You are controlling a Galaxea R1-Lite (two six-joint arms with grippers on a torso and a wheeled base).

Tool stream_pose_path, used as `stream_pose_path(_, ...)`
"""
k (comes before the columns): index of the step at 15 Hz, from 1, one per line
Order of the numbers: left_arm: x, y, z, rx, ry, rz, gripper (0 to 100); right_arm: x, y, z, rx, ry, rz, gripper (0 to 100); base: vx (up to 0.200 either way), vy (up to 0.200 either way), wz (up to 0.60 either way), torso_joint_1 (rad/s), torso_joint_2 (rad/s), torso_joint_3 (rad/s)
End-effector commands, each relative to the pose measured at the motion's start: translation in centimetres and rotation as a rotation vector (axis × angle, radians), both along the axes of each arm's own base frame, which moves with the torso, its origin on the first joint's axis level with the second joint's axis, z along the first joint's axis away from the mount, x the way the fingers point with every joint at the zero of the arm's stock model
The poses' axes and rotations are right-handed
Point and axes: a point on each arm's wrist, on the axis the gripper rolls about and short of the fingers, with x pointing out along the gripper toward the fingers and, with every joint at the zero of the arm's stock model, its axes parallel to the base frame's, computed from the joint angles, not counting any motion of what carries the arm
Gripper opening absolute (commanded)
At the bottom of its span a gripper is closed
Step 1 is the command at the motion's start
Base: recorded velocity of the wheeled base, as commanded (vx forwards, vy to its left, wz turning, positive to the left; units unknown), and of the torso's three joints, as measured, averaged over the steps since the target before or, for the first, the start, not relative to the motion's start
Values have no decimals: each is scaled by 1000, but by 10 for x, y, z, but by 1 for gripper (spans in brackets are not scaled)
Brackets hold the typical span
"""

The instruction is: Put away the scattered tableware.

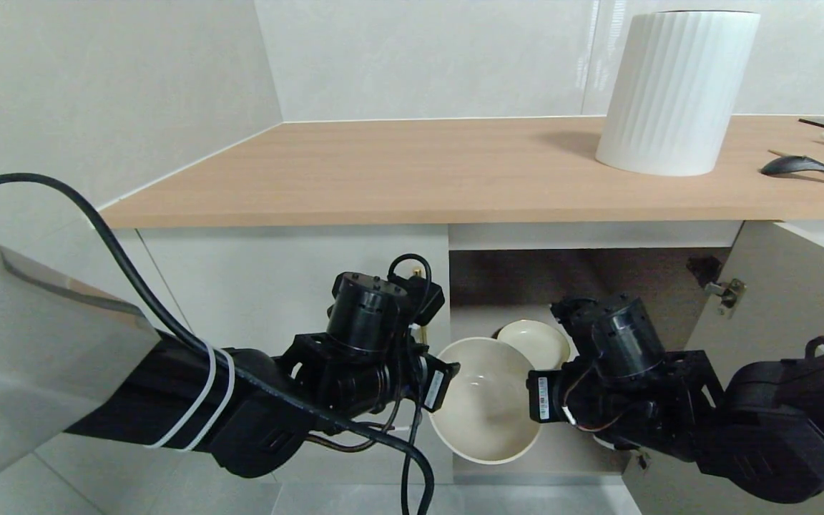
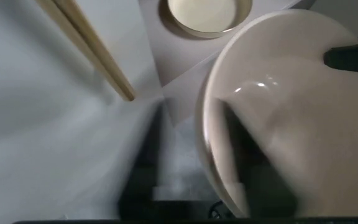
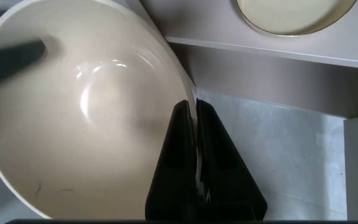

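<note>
cream bowl (image 1: 487, 408) hangs in the air in front of the open cabinet (image 1: 584, 443) under the wooden counter (image 1: 383, 172), tilted with its opening toward the camera, and is carried between both arms. the left gripper (image 1: 444, 383) sits on the bowl's left rim, its fingers about half open and straddling the wall, one inside and one outside. the right gripper (image 1: 533, 397) pinches the opposite rim, fingers nearly together with only the thin wall between them (image 3: 196, 109). a smaller dish (image 1: 537, 340) lies on the cabinet floor just behind the bowl. the cabinet door (image 1: 777, 300) stands open at the right. on the counter stand a white ribbed cylinder (image 1: 673, 93) and, near it, a dark ladle (image 1: 787, 164).
</note>
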Motion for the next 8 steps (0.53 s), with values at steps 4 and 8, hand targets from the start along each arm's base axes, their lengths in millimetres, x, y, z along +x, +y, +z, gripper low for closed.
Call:
stream_pose_path(4,-5,5,15,-18,-39,30,100,-1,0,-2,-7,3,-1,0,0,0,0,0,0,0)
stream_pose_path(8,-21,22,50,-78,-115,45,100,14,-6,-13,-27,21,-54,0,0,0,0,0,0,0)
